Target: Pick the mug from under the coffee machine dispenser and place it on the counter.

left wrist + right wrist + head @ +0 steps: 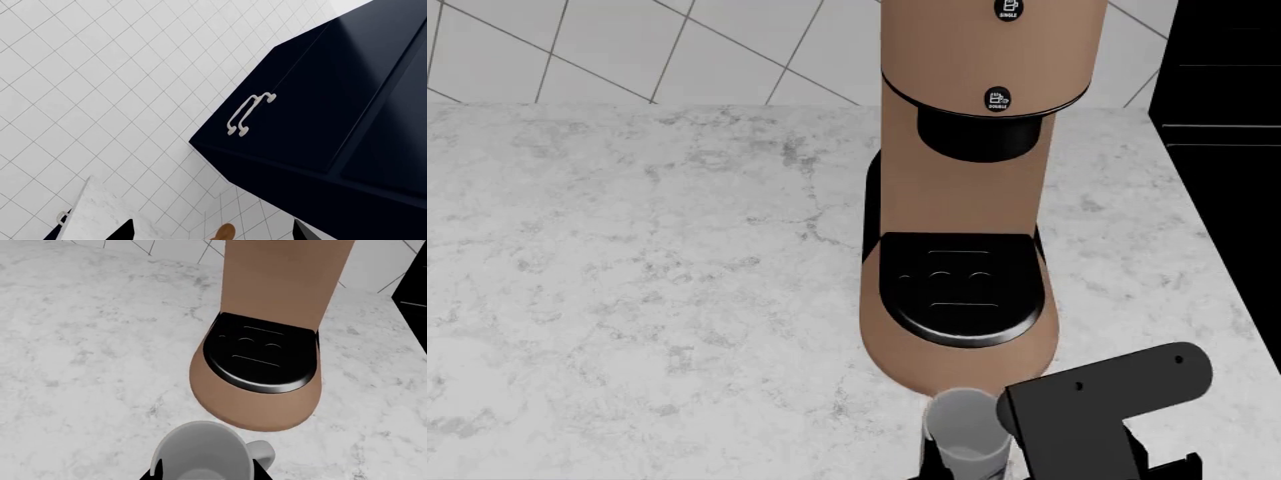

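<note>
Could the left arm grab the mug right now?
Probably not. The mug sits at the right tool, in front of the coffee machine, while the left wrist view faces wall tiles and a dark cabinet, away from it.

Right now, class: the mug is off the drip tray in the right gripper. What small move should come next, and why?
Probably lower the mug straight down and release. The right gripper holds it clear of the drip tray, with bare counter beside it.

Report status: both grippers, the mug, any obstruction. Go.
Right gripper shut on the mug, off the empty drip tray, in front of the coffee machine. Left gripper open and empty. Counter shows no obstruction.
</note>
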